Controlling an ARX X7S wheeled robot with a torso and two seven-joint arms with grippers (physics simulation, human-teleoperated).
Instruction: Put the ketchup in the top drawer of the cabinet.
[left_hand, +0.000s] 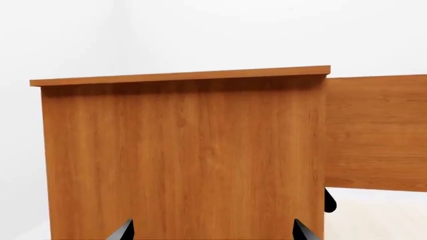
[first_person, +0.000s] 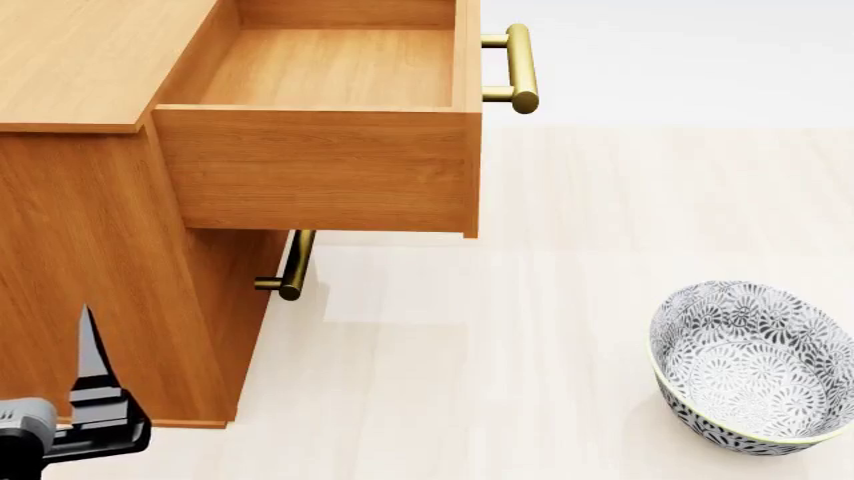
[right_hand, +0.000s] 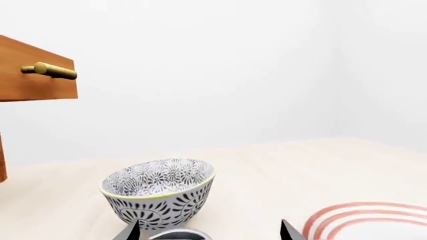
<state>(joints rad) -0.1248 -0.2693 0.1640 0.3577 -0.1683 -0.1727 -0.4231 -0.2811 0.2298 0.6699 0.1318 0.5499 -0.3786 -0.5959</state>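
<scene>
Left gripper: in its wrist view two dark fingertips stand wide apart with nothing between them; it faces the cabinet's plain side panel and touches nothing.
Left arm: low at 7 o'clock in the head view, one dark finger pointing up in front of the cabinet side.
Right gripper: two finger tips spread wide at the edge of its wrist view; a shiny silver rim, probably the ketchup lid, lies between them, but whether they touch it cannot be told.
Right arm: out of the head view.
Cabinet: orange-brown wood, at 9 to 11 o'clock in the head view.
Top drawer: pulled out, inside bare, brass handle at 1 o'clock.
Lower drawer handle: brass, under the open drawer.
Bowl: patterned grey-white, on the pale floor at 4 o'clock, well apart from the cabinet; just beyond the right gripper.
Plate: white with red rings, beside the right gripper.
</scene>
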